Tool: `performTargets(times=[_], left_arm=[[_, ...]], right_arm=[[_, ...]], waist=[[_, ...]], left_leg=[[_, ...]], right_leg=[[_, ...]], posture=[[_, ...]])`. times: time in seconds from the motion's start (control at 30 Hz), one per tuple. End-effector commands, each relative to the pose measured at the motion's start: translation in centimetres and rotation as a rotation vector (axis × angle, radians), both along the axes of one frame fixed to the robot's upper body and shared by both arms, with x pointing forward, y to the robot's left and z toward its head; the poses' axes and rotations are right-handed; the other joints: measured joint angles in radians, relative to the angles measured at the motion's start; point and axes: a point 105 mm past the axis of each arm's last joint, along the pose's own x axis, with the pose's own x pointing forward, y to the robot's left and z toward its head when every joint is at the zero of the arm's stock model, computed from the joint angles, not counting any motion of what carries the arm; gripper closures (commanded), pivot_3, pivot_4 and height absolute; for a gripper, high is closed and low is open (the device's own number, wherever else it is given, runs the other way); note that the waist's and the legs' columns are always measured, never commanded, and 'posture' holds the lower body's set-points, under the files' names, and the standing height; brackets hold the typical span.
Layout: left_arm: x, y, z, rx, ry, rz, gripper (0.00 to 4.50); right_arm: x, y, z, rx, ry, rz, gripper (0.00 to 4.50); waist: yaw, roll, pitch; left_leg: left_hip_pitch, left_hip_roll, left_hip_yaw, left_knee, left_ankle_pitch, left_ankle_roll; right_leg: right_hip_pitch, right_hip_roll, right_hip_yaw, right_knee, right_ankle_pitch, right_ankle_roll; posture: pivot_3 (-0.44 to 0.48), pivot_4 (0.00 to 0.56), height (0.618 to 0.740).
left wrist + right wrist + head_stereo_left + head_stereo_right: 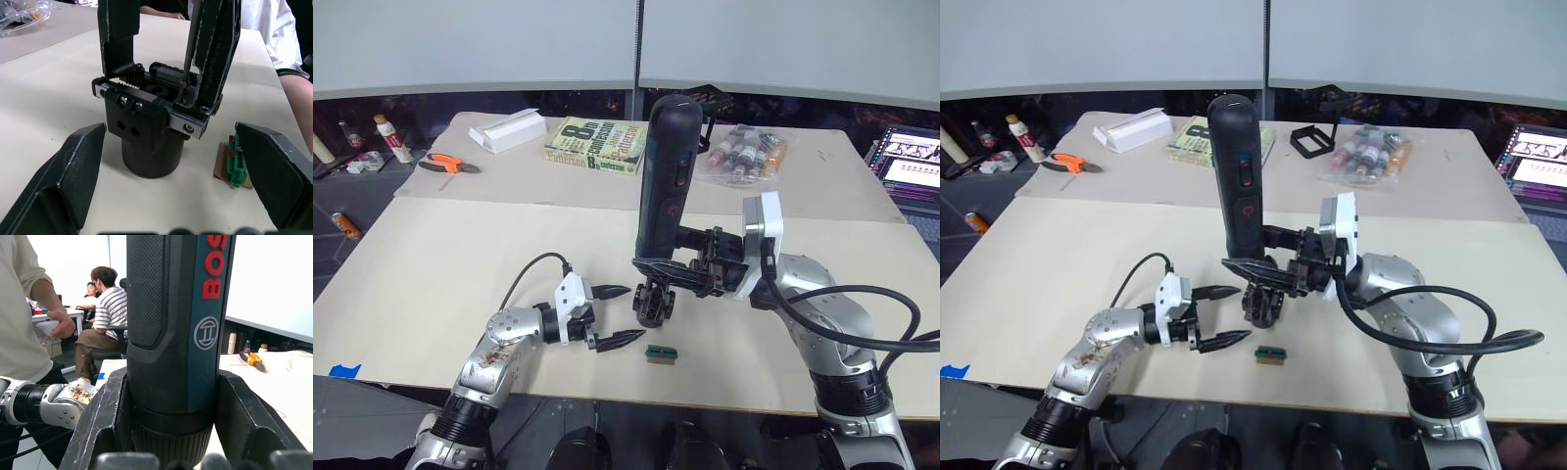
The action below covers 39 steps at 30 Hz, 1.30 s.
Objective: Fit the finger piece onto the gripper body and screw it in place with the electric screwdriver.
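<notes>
Standing upright at frame center in the eye views, the screwdriver (664, 176) is clamped by the right gripper (677, 269) over the body (653, 302). Left gripper (611, 315), jaws apart, sits lower left. Left wrist view: the bit (188, 51) meets the body's top, center frame.

A pale beige table (431, 255) stands before a light grey partition wall (470, 44). Behind, in the right wrist view, seated people (105, 318) work at a desk under a bright white wall (73, 259).
</notes>
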Motion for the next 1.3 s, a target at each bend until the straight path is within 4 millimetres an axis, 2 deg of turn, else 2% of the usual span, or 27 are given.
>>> performTargets(times=[0.03, 1.3], left_arm=[[-0.13, -0.51, 1.03, -0.011, -0.038, -0.027, 0.0], [-0.43, -0.55, 0.31, -0.007, -0.02, -0.038, 0.0]], right_arm=[[-0.97, 0.12, 1.16, 0.024, -0.068, 0.022, 2.58], [-1.02, -0.37, 1.24, 0.015, -0.052, 0.016, 2.58]], waist=[[0.0, 0.0, 0.0], [0.001, 0.0, 0.0]], left_leg=[[0.0, 0.0, 0.0, 0.0, 0.0, 0.0], [0.0, 0.0, 0.0, 0.0, 0.0, 0.0]], right_leg=[[0.0, 0.0, 0.0, 0.0, 0.0, 0.0], [0.0, 0.0, 0.0, 0.0, 0.0, 0.0]], posture=[[0.0, 0.15, 0.74], [0.0, 0.15, 0.74]])
